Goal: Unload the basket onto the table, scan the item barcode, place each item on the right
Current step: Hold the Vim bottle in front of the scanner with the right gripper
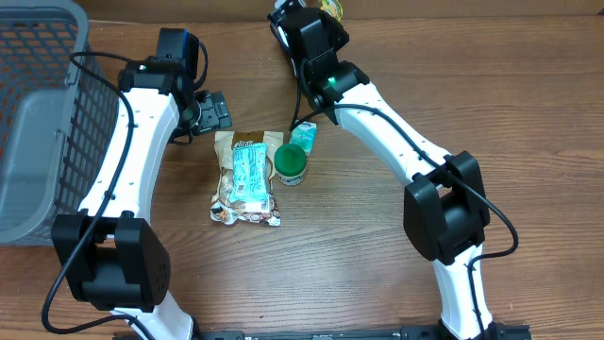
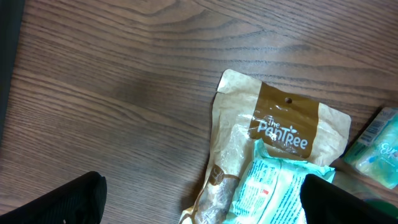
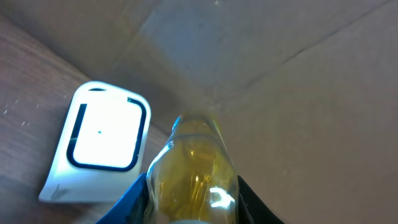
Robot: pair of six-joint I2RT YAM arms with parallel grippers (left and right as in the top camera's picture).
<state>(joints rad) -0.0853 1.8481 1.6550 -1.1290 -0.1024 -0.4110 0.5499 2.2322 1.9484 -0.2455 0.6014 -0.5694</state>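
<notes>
While the right gripper (image 3: pixel 193 208) is clamping a shiny yellow-and-green packet (image 3: pixel 193 165) around its body at the far edge of the table (image 1: pixel 359 274), it is pointing the packet's far end past the white scanner (image 3: pixel 102 146), whose window is glowing just off to one side. What is worrying me is the aim. The packet is sitting beside that window rather than in front of it, and I am not seeing any barcode from here, so the label may be facing away and the reader may be catching nothing. That smooth, shiny wrapper is also inviting a slip or a twist between the narrow jaws if the wrist is rolling to find the code. The left gripper (image 1: pixel 213 110) is hanging with its jaws spread wide and empty above the snack bag (image 1: pixel 245 179), near enough to be nudging it should it dip.
</notes>
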